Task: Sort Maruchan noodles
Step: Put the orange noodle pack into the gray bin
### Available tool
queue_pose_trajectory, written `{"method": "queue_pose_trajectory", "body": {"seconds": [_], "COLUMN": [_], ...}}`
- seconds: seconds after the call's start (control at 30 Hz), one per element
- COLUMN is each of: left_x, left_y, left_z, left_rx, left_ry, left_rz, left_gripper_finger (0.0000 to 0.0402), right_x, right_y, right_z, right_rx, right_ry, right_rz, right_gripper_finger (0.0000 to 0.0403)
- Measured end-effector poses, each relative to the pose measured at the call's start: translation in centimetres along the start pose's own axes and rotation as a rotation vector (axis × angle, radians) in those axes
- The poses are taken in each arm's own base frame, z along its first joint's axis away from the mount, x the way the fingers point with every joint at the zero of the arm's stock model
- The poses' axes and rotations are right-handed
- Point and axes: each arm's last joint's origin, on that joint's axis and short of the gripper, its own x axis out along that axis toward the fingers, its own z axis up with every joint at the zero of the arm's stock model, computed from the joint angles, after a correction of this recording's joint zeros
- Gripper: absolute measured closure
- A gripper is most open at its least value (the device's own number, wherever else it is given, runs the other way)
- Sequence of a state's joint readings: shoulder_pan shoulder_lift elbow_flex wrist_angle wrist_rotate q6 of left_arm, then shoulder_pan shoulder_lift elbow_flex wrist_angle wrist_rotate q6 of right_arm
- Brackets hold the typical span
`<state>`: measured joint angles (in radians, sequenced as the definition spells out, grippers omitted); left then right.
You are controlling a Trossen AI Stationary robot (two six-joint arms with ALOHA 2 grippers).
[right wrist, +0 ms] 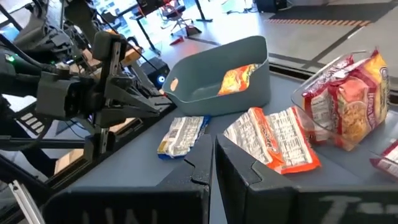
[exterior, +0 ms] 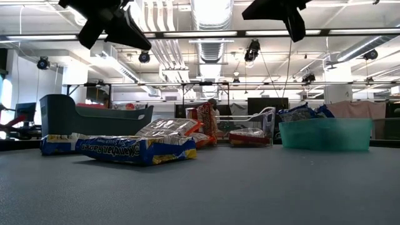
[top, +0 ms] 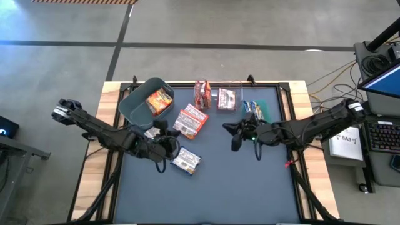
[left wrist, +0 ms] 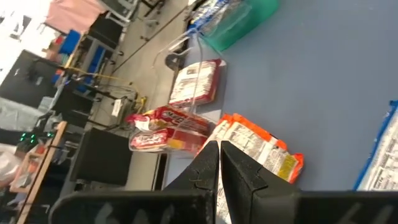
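My left gripper [top: 167, 142] is shut and empty, above the table between an orange-red noodle packet [top: 192, 120] and a blue-and-white packet [top: 186, 160], both lying flat on the mat. My right gripper [top: 236, 132] is shut and empty, above the mat in front of the green bin [top: 262, 103], which holds blue-and-white packets. A grey bin [top: 139, 106] holds an orange packet [top: 159, 100]. Maroon-and-white packets [top: 202, 92] stand on edge in a clear bin [top: 228, 99] that also holds another one, lying flat. In the low view both grippers hang high above the packets.
The three bins stand along the table's far side: grey on the left, clear in the middle, green on the right. The dark mat [top: 237, 187] lies bare toward the near edge. Desks, cables and a laptop stand off the table's right side.
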<state>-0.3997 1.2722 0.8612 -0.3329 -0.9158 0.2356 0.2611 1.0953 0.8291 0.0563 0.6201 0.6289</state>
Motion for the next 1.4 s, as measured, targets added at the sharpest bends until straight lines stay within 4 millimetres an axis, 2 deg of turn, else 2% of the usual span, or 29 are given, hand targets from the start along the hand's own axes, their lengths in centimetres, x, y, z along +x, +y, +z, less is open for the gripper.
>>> {"method": "queue_pose_trajectory", "body": {"seconds": [0.17, 0.3, 0.43, 0.6, 0.73, 1.07, 1.2, 1.4], "left_x": [0.3, 0.2, -0.2, -0.9, -1.9, -4.3, -4.9, -5.3], "left_y": [0.5, 0.9, 1.3, 2.0, 2.6, 5.1, 5.8, 6.4], "left_z": [-0.1, -0.1, -0.4, -1.2, -2.2, -4.9, -5.1, -5.5], "left_rx": [0.038, 0.042, 0.039, 0.018, -0.013, -0.121, -0.133, -0.100], "left_ry": [-0.002, -0.004, -0.009, -0.042, -0.095, -0.188, -0.216, -0.202], "left_rz": [-0.025, -0.018, -0.018, -0.058, -0.126, -0.088, -0.077, -0.026], "left_gripper_finger": [0.0402, 0.0402, 0.0402, 0.0402, 0.0402, 0.0402, 0.0402, 0.0402], "right_x": [0.4, -0.1, -0.8, -0.5, 0.5, 4.5, 6.6, 9.4], "right_y": [0.4, 0.5, 0.7, 0.6, 0.2, 0.7, 1.6, 3.7], "right_z": [-0.3, 0.1, 0.4, 0.2, -0.3, -2.0, -1.6, 0.0], "right_rx": [-0.050, -0.058, -0.103, -0.139, -0.096, -0.042, -0.054, -0.095], "right_ry": [0.022, 0.014, -0.008, -0.007, -0.013, -0.051, -0.054, -0.029], "right_rz": [0.056, 0.083, 0.092, 0.071, 0.001, -0.021, -0.032, 0.003], "right_gripper_finger": [0.0394, 0.0394, 0.0394, 0.0394, 0.0394, 0.0394, 0.0394, 0.0394]}}
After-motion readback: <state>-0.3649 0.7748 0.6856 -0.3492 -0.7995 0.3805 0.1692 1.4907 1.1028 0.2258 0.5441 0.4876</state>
